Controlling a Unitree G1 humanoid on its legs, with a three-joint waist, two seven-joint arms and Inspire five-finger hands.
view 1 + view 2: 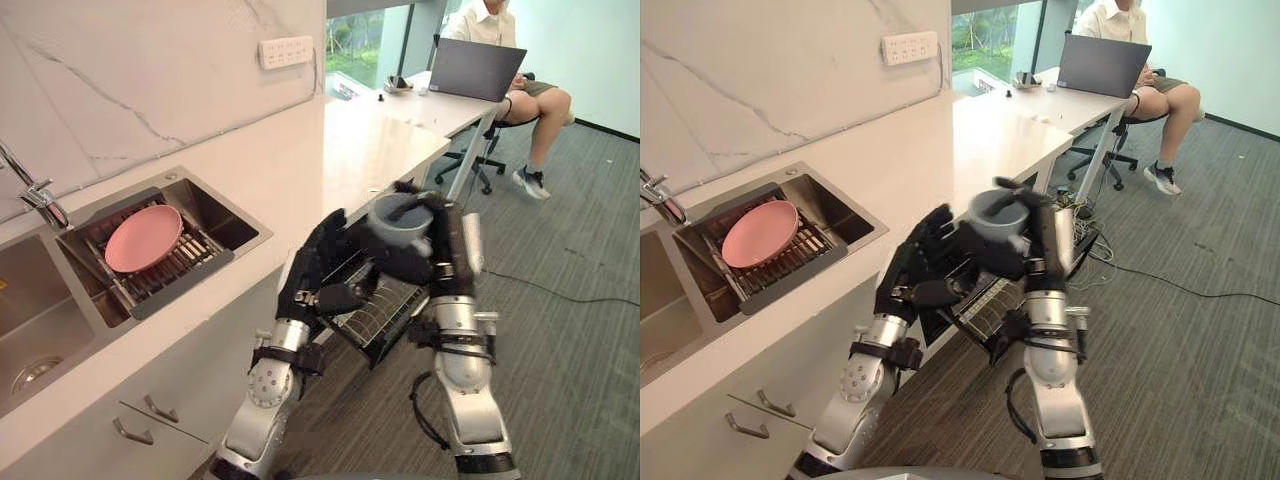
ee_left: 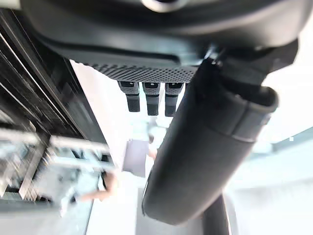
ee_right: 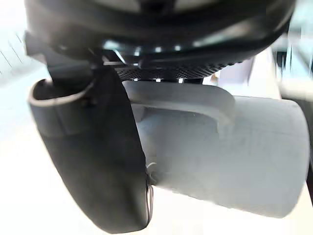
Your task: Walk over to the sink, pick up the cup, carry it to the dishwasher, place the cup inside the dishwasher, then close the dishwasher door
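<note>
A grey cup [image 1: 398,220] with a handle is held upright in my right hand [image 1: 425,255], whose fingers and thumb wrap round it; the right wrist view shows the cup [image 3: 230,161] close against the palm. The cup hangs above the pulled-out dishwasher rack [image 1: 375,310], a wire basket sticking out from under the white counter [image 1: 290,190]. My left hand [image 1: 320,275] is beside the rack's near left edge with its fingers straight, holding nothing. In the left wrist view the left hand [image 2: 210,142] shows its thumb and straight fingers against a bright background.
A sink [image 1: 215,215] holds a drying rack with a pink plate [image 1: 143,238]; a tap [image 1: 35,190] stands at its left. A person sits at a desk with a laptop [image 1: 478,68] at the far right. Drawers [image 1: 150,415] lie below the counter. Carpeted floor [image 1: 570,350] spreads to the right.
</note>
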